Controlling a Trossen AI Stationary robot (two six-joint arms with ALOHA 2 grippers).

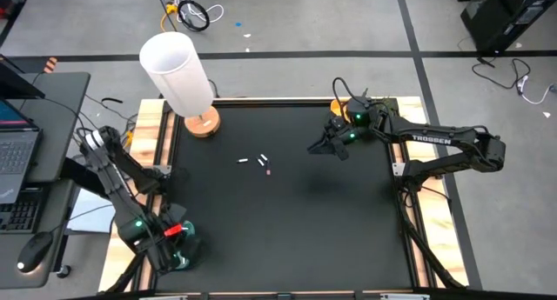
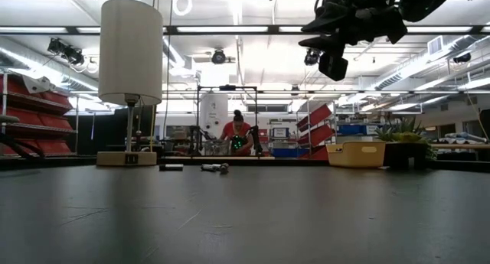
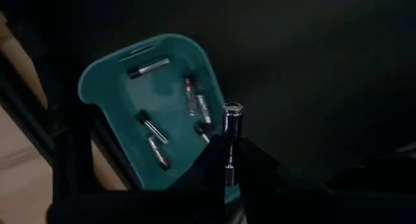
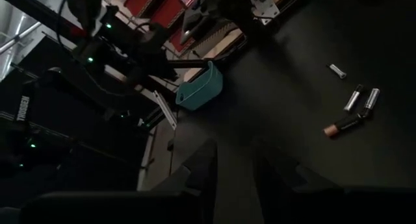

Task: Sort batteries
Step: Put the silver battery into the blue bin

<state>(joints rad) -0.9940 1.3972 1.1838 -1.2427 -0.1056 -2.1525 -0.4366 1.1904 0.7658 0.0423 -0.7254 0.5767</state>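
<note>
My left gripper [image 1: 177, 243] is at the table's near left corner, over the teal tray [image 3: 110, 87], and is shut on a silver battery [image 3: 232, 130]. Several batteries [image 3: 148, 68] lie in the tray. A few loose batteries [image 1: 263, 161] lie on the black mat at mid-table; they also show in the right wrist view [image 4: 354, 97] and the low view [image 2: 214, 167]. One of them is dark with a pinkish end [image 4: 342, 125]. My right gripper [image 1: 320, 148] hangs open and empty above the mat, to the right of these batteries and high above the table [image 2: 334, 42]. My left gripper pinches the silver battery by its lower part [image 3: 229, 169] between its two fingers. The battery's free end [image 3: 233, 110] sticks out past the fingertips. It is lifted clear, above the tray's edge nearest the mat.
A white-shaded lamp on a wooden base [image 1: 178, 74] stands at the far left of the mat. A yellow tray [image 2: 356, 153] sits at the far right, partly under my right arm. A person [image 2: 239, 135] is far off in the room behind.
</note>
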